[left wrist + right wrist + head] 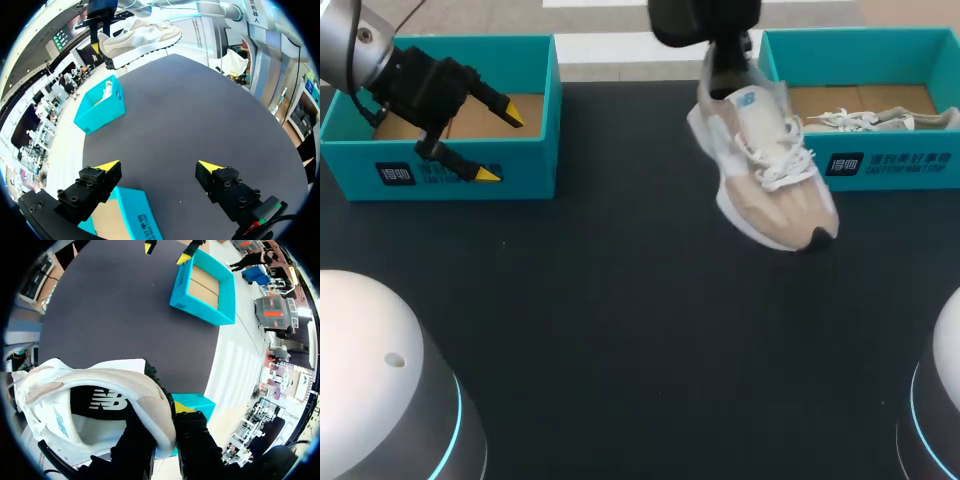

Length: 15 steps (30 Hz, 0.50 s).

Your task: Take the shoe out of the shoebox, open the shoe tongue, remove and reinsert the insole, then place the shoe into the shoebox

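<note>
The shoe (765, 170) hangs clear of the dark bench (620, 330), toe slanting toward the near right and heel at the far end. There the right tool (165, 420) pinches the heel collar, one finger inside and one outside. Farther back, the left tool (500, 146) hangs spread over the front wall of the left box (450, 170), well apart, so the tongue lies off to its right; the right box (890, 165) sits just behind the shoe.

Dark table (620, 350), L teal shoebox (532, 168), R teal shoebox (920, 178)
</note>
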Tool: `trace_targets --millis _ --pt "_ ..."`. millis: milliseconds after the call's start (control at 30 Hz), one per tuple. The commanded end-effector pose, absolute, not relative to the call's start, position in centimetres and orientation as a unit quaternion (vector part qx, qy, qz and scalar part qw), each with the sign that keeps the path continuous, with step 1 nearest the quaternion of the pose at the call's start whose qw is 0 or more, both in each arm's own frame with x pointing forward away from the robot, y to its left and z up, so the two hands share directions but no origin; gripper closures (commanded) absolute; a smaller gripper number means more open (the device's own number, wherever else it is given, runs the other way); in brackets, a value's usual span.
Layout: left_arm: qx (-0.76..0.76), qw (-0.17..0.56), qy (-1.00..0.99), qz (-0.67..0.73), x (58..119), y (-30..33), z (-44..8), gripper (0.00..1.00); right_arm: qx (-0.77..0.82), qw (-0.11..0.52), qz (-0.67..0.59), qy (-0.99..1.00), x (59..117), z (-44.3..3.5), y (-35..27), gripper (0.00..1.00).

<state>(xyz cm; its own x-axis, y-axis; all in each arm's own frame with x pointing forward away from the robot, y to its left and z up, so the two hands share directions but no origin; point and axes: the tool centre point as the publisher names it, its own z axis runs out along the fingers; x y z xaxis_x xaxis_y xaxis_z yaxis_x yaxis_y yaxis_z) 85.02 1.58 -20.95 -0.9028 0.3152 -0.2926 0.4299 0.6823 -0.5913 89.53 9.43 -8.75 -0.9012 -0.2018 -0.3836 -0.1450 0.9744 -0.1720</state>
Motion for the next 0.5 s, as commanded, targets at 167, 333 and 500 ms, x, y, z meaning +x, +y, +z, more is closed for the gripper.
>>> trace_targets --millis 167,333,500 --pt "0.204 0.084 0.914 -0.341 84.9 1.6 -20.9 0.00 -0.124 0.196 -0.046 0.972 95.2 -9.0 4.1 1.00" --pt "0.204 0.084 0.914 -0.341 84.9 1.6 -20.9 0.00 -0.130 0.188 -0.056 0.972 97.8 -9.2 1.5 1.00" --pt "0.204 0.084 0.914 -0.341 84.9 1.6 -20.9 0.00 -0.109 0.184 -0.069 0.975 99.4 -9.4 -0.9 1.00"
